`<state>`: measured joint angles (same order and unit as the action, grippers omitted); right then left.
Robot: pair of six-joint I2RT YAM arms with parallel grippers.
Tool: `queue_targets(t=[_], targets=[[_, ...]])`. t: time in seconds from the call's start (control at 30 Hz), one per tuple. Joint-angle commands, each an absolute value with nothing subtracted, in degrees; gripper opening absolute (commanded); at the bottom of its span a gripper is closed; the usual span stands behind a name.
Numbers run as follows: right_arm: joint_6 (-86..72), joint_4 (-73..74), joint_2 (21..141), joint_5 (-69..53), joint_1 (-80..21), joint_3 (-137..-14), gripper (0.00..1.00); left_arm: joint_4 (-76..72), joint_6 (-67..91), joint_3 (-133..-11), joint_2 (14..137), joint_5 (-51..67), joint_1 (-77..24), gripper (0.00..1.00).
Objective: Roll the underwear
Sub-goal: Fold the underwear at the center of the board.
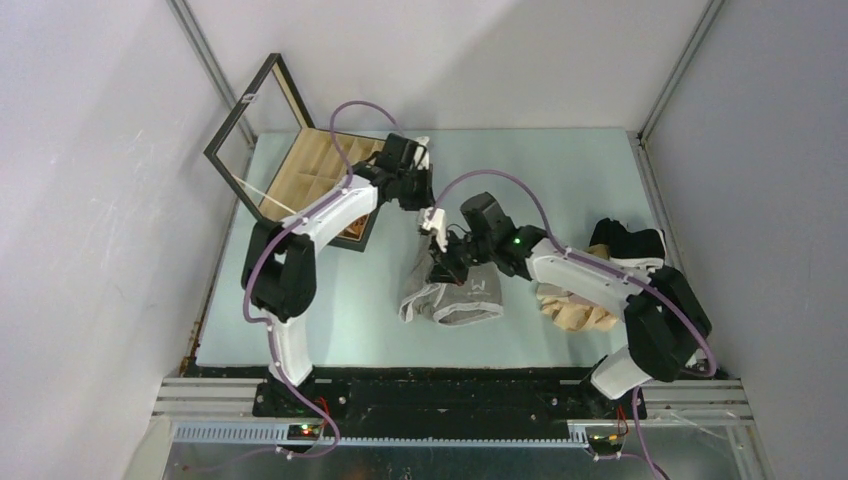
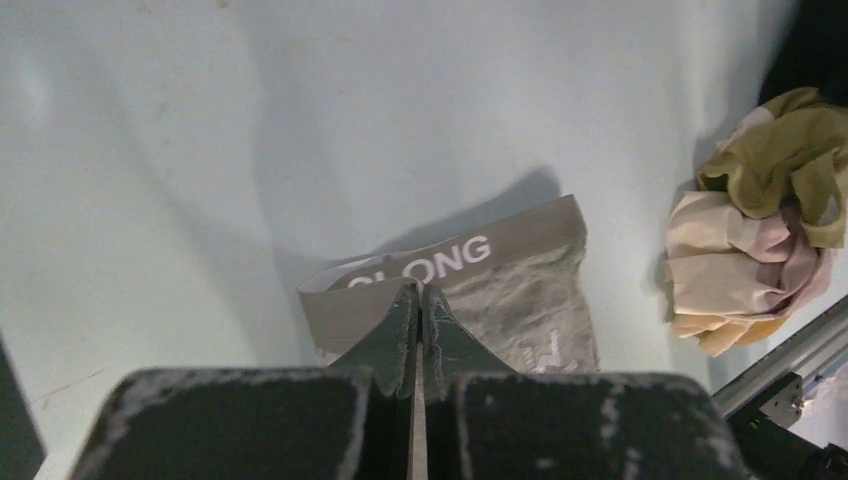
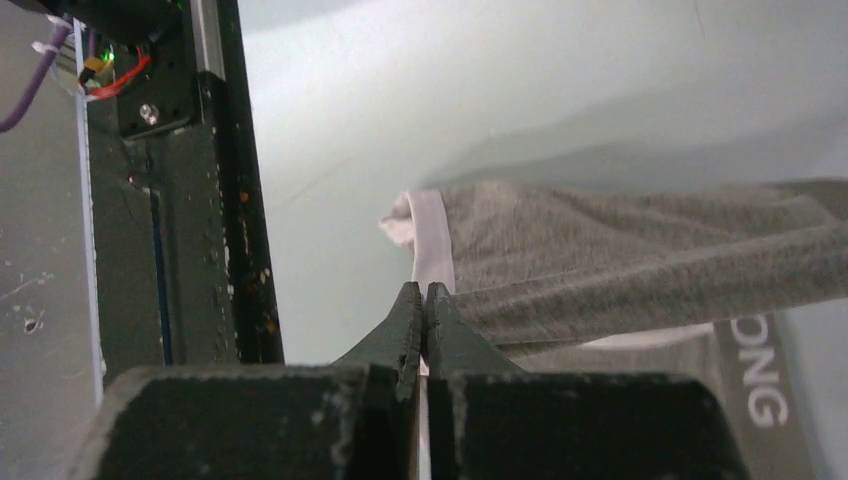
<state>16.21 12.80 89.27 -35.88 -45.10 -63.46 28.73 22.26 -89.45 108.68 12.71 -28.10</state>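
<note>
Where the right gripper [image 3: 422,300] pinches closed, a pale hem of the grey underwear [image 3: 620,250] runs in between the tips. It seems to have that edge, and the cloth stretches away from it in long, soft folds. The left gripper [image 2: 420,300] is closed tip to tip as well, above the lettered waistband [image 2: 450,262]; I can't tell whether it has any cloth.

The grey pair sits in the middle of the table [image 1: 330,300], part lifted, part slumped. It looks light and floppy, with no stiffness to keep a fold. I'd take it by the waistband, its firmest strip, at two corners and keep it taut. The beige and pink heap [image 1: 575,310] and the black pair [image 1: 630,240] lie near the right arm.
</note>
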Motion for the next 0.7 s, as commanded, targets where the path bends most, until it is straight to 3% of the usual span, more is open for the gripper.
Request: queue_targets(t=[0.0,0.4,0.67], targets=[[14.3,15.7,83.3,-37.8,-42.7,-59.0,0.0,25.4,24.2,-95.3,110.6,12.6,-31.2,0.0],[12.9,24.8,73.3,-40.1,-30.3,-49.9,0.0,23.9,26.1,-103.6,117.7,10.6,-38.4,0.0],[10.7,25.3,76.2,-40.4,-28.3,-47.0,0.0,23.8,25.1,-104.9,122.2,10.4,-40.0,0.0]])
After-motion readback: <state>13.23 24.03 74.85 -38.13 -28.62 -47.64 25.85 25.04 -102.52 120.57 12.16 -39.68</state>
